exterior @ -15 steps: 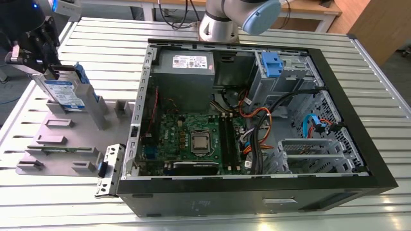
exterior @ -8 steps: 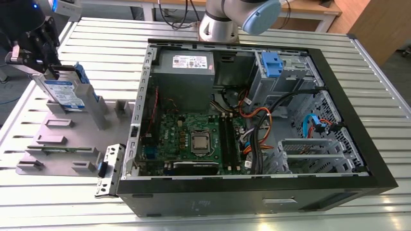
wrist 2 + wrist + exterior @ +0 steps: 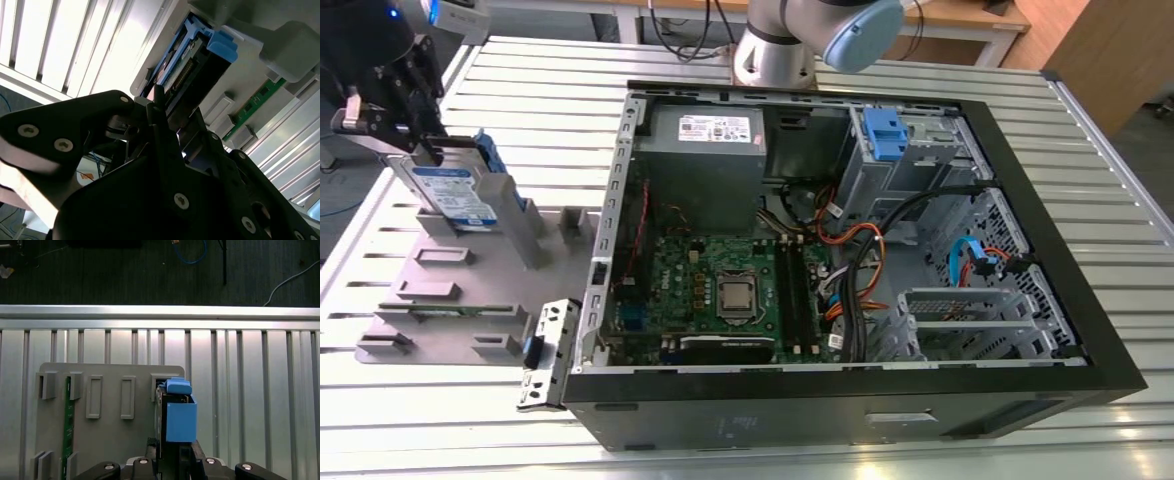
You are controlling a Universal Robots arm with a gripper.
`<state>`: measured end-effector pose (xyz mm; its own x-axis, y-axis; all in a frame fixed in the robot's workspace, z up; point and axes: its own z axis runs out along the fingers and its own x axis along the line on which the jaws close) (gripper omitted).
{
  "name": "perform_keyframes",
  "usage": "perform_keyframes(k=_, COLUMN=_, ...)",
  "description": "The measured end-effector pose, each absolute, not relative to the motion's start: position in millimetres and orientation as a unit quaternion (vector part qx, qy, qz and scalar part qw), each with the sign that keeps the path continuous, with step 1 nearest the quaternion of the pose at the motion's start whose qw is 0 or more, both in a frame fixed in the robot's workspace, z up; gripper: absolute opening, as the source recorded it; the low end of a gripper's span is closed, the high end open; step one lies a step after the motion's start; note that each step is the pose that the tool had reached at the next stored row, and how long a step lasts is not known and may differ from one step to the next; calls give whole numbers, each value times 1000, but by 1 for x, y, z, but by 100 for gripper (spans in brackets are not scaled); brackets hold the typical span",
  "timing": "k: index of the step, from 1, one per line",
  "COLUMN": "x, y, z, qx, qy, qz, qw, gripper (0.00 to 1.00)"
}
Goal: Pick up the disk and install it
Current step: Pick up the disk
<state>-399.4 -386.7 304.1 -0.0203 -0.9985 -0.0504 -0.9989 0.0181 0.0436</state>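
While the disk [image 3: 454, 195] stands on edge in a slot of the grey holder plate [image 3: 454, 290] on the slatted table [image 3: 520, 60], my hand [image 3: 414, 140] sits right at its top edge. I cannot tell if the hand is clamped or apart. Grey posts [image 3: 523, 232] rise just beside the disk, and a green memory stick [image 3: 447, 312] lies in the plate nearby. To the exterior view's right is the open computer case [image 3: 1067, 300], with black and orange cables [image 3: 881, 240] crossing below its blue caddy [image 3: 887, 135].
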Motion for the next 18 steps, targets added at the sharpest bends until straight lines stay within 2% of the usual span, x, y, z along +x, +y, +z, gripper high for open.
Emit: perform_keyframes(k=18, x=-399, y=-387, z=309, qx=-700, qy=713, qz=33, qw=3, gripper=35)
